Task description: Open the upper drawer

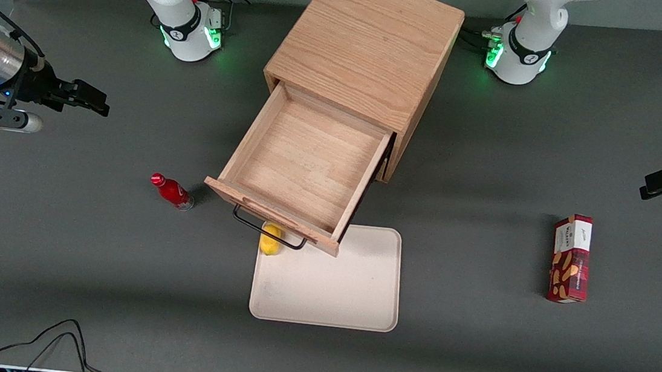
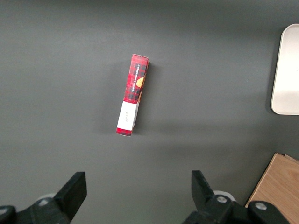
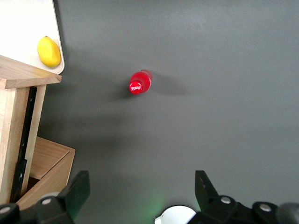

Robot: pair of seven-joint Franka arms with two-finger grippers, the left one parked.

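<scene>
The gripper point(image 1: 93, 103) hangs above bare table point(image 1: 58, 245) at the working arm's end, its 2 fingers spread wide with nothing between them; in the right wrist view the same gripper point(image 3: 140, 191) shows grey table and part of a white arm base between its fingers.

Closest to it stands the red bottle point(image 1: 172, 191), upright, apart from everything, nearer the front camera than the gripper and toward the cabinet point(image 1: 368, 50).

Next out is the upper drawer point(image 1: 303, 159), pulled well out of the cabinet toward the front camera. Its inside is bare wood. Its black handle point(image 1: 269, 232) hangs off the front panel, over the edge of the tray point(image 1: 349, 309).

The tray lies flat on the table, partly under the drawer front. 1 lemon point(image 1: 270, 241) sits in the tray's corner nearest the bottle, just under the handle.

Open table runs between the gripper and the drawer's side, with only the bottle in it.

Farthest from the gripper, toward the parked arm's end, a red box point(image 1: 571, 258) stands alone.
</scene>
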